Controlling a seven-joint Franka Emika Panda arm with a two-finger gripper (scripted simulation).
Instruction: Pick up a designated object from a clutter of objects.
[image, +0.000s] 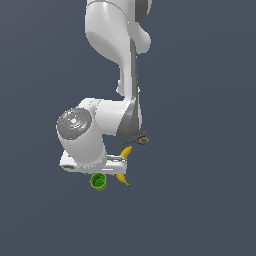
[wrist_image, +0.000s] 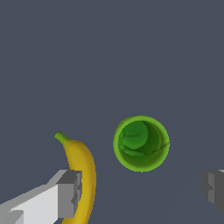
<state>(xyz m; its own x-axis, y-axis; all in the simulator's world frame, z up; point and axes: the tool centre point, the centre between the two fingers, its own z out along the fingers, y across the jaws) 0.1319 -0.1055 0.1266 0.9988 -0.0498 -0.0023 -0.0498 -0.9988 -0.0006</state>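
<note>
The designated object is a small bright green cup (image: 98, 181) (wrist_image: 141, 143), standing upright with its round rim facing up. A yellow banana (image: 124, 165) (wrist_image: 81, 177) lies right beside it. My gripper (wrist_image: 142, 189) hangs above both and is open, its grey fingertips (wrist_image: 70, 194) spread wide; the cup sits a little ahead of the gap between them, untouched. One fingertip overlaps the banana in the wrist view. In the exterior view the white hand (image: 92, 162) hides the fingers. Orange-handled scissors (image: 138, 140) lie past the banana. The rest of the clutter is out of view.
The white arm (image: 115, 75) comes down from above the exterior view's middle and covers part of the clutter. A flat dark grey floor (image: 200, 200) surrounds the objects.
</note>
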